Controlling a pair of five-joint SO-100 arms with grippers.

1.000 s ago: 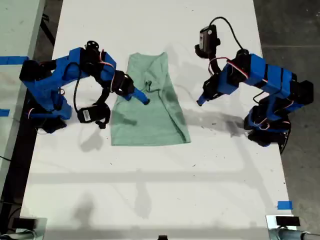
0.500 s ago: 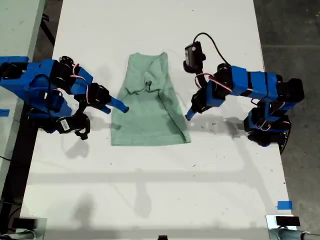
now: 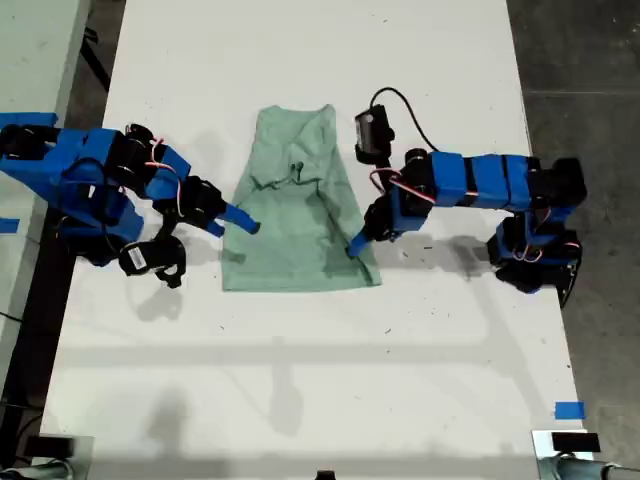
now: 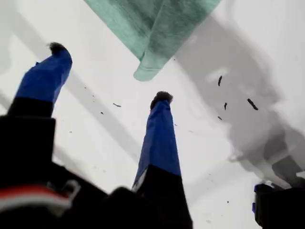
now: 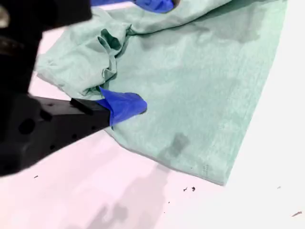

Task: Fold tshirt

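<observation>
Tshirt: the tshirt [image 3: 295,215] lies flat on the table [image 3: 300,380], a little toward 12 o'clock of the table's middle in the exterior view. It is narrow at 12 o'clock and wider at its 6 o'clock hem.
Step in hand: judging by the narrow shape, the sides look already turned in. I read this as lining up both arms for the lengthwise fold.
My first gripper: my first gripper [image 3: 352,246] comes in from 3 o'clock of the cloth in the exterior view. Its fingers [image 4: 159,133] are spread wide and hold nothing, and a cloth corner sits just beyond the tips.
My second gripper: my second gripper [image 3: 243,222] reaches in from 9 o'clock in the exterior view, its tip on the cloth edge beside a bunched ridge.
Second fingers: two blue tips show in its wrist view, so I can tell they are apart, not pinched.
Next move: I would guess each arm must pinch a hem corner near 6 o'clock, catching all layers. Both must then lift together toward 12 o'clock.
Hard to see: how many layers there are and where the sleeves went. It is also unclear whether either tip presses the cloth or just hovers.
Cut off: the first wrist view shows only the one corner.
</observation>
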